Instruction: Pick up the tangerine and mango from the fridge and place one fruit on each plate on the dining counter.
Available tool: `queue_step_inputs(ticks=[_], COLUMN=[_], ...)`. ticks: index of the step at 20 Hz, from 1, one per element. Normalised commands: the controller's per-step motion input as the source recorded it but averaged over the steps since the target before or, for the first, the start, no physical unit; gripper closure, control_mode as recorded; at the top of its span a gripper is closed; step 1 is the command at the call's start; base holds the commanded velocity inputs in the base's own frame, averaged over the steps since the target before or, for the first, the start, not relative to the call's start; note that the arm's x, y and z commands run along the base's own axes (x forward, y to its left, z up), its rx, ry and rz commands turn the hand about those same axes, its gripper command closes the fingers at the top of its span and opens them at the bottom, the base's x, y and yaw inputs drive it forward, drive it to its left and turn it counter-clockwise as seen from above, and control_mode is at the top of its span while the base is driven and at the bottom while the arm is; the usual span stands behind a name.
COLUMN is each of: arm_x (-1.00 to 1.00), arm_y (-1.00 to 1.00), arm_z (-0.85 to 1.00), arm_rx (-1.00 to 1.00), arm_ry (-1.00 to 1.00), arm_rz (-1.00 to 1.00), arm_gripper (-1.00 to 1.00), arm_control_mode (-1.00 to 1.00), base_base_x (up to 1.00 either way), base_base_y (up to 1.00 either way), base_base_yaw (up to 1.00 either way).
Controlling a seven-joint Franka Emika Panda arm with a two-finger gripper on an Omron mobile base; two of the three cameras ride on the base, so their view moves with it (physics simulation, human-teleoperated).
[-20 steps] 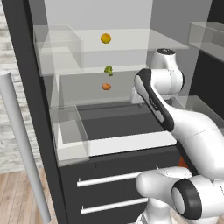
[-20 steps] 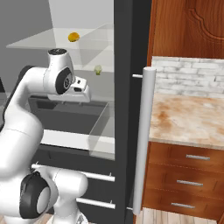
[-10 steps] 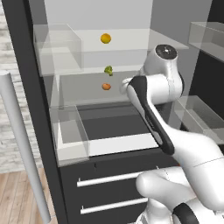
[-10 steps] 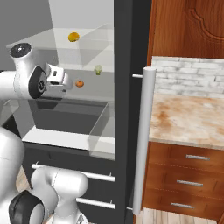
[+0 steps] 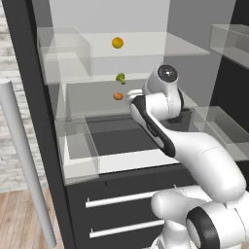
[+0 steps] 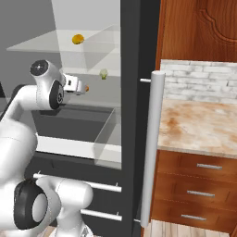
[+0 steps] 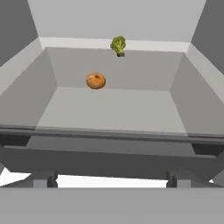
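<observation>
Far left, in the left base view: long silver bar handle [image 5: 24, 160] of the swung-open door, slanting down past the black frame of the fridge [image 5: 29, 58]. Next, clear bin [image 5: 63, 53] on the upper glass shelf and a second clear bin [image 5: 78, 151] lower down, both without fruit.

Centre, three small items stacked by level. Mango [image 5: 117, 43] on the top glass shelf, golden-yellow, sitting well above and apart from the arm. Below it a green broccoli-like piece [image 5: 120, 77] at the back of the middle level. Just under that, tangerine [image 5: 118, 96] on the pale grey floor of the same compartment, toward the back wall and left of centre in the hand view, resting free with nothing touching it.

Right of the fruit, claw [image 6: 78, 87] still in front of the middle compartment at tangerine height, pointed straight at it and well short of contact. Likely aimed low and level so the fingers can pass either side of the flattened fruit without knocking the broccoli above. Spread of the fingers: cannot tell from these views, since the hand is seen side-on and small. Nothing carried.

Judgement: first pick under way, tangerine chosen as the nearer and lower target, mango left for a second trip.

Far right, in the right base view: stone tabletop [image 6: 199, 125] on red-brown drawers beside the fridge.
</observation>
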Motion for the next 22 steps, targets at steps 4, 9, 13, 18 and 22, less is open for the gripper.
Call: queue_step_inputs(ticks=[4,9,13,18,22], arm_x=[0.59,0.39,0.93,0.76,0.74], arm_y=[0.00,0.04,0.04,0.31,0.38], arm_z=[-0.24,0.00,-0.15,-0.26,-0.24], arm_rx=[0.03,0.00,0.00,-0.02,-0.01], arm_ry=[0.01,0.12,0.05,0.02,0.00], arm_rz=[0.13,0.23,0.01,0.00,0.00], arm_gripper=[-1.00,-1.00,-1.00,-1.00,-1.00], arm_control_mode=[-1.00,-1.00,-1.00,-1.00,-1.00], base_base_x=[0.00,0.00,0.00,0.00,0.00], base_base_y=[0.00,0.00,0.00,0.00,0.00], base_base_yaw=[0.00,0.00,0.00,0.00,0.00])
